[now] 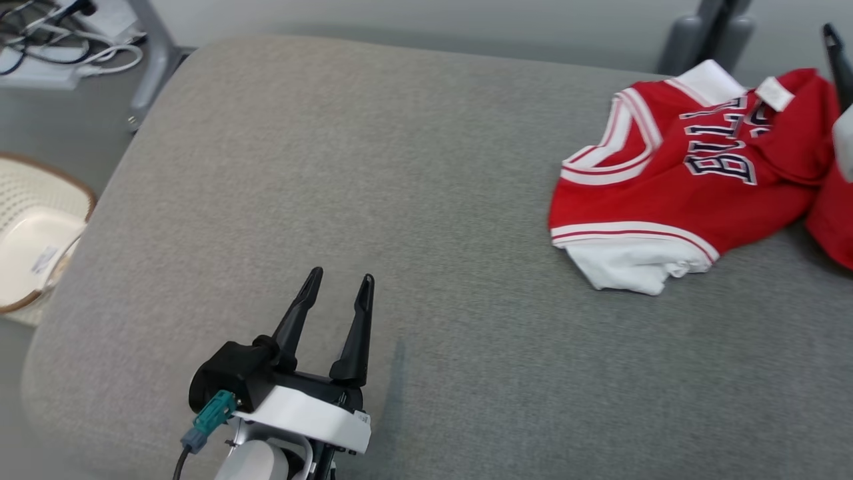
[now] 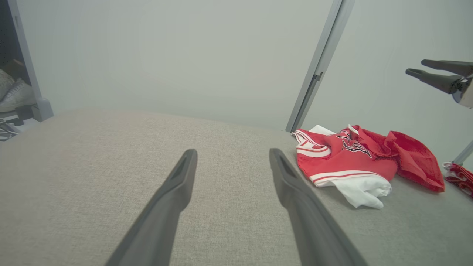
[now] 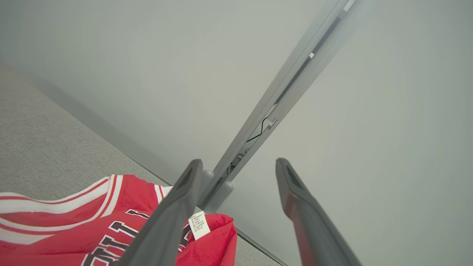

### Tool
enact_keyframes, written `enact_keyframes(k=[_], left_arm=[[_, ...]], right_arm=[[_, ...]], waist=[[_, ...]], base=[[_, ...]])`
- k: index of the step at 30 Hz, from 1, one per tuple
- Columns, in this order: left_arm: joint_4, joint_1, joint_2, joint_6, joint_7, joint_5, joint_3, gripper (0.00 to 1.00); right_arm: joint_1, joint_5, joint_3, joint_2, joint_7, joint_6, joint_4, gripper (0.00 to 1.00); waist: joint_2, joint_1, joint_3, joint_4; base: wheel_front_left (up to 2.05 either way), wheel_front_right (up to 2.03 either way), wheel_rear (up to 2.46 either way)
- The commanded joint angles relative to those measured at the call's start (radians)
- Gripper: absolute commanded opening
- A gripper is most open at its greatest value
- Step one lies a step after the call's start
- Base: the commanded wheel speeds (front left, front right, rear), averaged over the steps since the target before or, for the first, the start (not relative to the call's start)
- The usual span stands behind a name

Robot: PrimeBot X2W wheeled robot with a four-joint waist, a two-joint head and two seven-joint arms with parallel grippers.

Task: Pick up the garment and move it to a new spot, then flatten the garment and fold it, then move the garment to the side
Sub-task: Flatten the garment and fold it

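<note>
Left gripper (image 1: 342,275): my two long dark fingers stand wide apart with nothing between them. It sits low over the near left part of the grey fabric-covered table with rounded corners (image 1: 333,167). In the left wrist view, this gripper (image 2: 232,151) points across bare table fabric (image 2: 92,166) toward a plain pale wall.

Right gripper (image 3: 239,161): my fingers are spread wide and empty. In the left wrist view it (image 2: 415,66) hangs in the air above the garment, clear of the cloth. In the head view one dark fingertip shows at the upper right edge; the gripper (image 1: 830,30) is otherwise cut off there.

Task item: the red and white basketball jersey with dark block lettering (image 1: 666,193) lies crumpled on the far right part of the table, well apart from my left gripper. Its white inner side is turned out at the near hem. The jersey (image 2: 347,162) rests flat on the surface with a raised red fold on its right. In the right wrist view the jersey (image 3: 55,229) lies below my fingers, with a small white care label (image 3: 198,224) beside the left finger.

Surroundings: a cream woven basket with a brown rim (image 1: 40,220) stands off the table's left edge. A grey metal post (image 3: 281,99) rises behind the table.
</note>
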Motion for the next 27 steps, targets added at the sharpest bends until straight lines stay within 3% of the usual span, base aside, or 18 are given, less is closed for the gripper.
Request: enact_keyframes(k=[1, 7, 12, 20, 27], left_arm=[[0.0, -0.008, 0.005, -0.007, -0.003, 0.012, 0.009, 1.0], [0.001, -0.009, 0.005, -0.009, -0.003, 0.018, 0.032, 1.0], [0.005, -0.004, 0.004, -0.005, -0.003, 0.016, 0.053, 1.0], [0.039, -0.019, 0.005, 0.002, -0.003, 0.011, 0.058, 1.0], [0.1, -0.05, 0.005, 0.014, -0.003, -0.018, 0.048, 1.0]], right_arm=[[0.026, 0.01, -0.003, 0.013, -0.018, -0.001, -0.011, 1.0], [0.155, 0.068, -0.061, 0.083, -0.07, -0.001, -0.122, 1.0], [0.332, 0.097, -0.179, 0.134, -0.076, -0.001, -0.301, 1.0], [0.665, 0.052, -0.349, 0.258, -0.075, -0.001, -0.637, 1.0], [0.786, -0.01, -0.406, 0.324, -0.068, -0.001, -0.767, 1.0]], waist=[[0.0, 0.0, -0.033, -0.053], [0.0, 0.0, -0.076, -0.147], [0.0, 0.0, -0.094, -0.215], [0.0, 0.0, -0.095, -0.297], [0.0, 0.0, -0.059, -0.361]], base=[[0.0, 0.0, 0.0], [0.0, 0.0, 0.0], [0.0, 0.0, 0.0], [0.0, 0.0, 0.0], [0.0, 0.0, 0.0]])
